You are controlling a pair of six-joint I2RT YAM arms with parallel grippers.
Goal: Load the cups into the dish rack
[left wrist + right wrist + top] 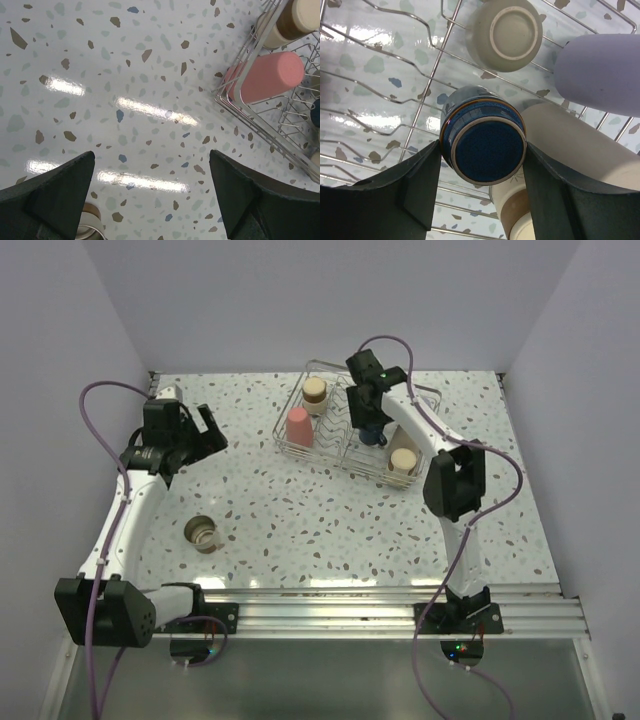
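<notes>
Over the right half of the wire dish rack [345,440], the right jaws gripped a dark blue glazed cup [484,142], base up.
A round-footed beige cup [507,32] and a matte lavender cup [600,70] sat just beside it among thin silvery prongs, and a smooth coral-pink tumbler [299,426] stood inverted in the left half. The left jaws hung spread wide above the speckled counter [300,530], well apart from a grey-beige cup [203,533] at near left.

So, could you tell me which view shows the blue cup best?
Right wrist view: the blue cup sits centre, base toward the camera, held in the right pincer. The top view shows a dark speck below the pincer; left wrist, only its edge.
</notes>
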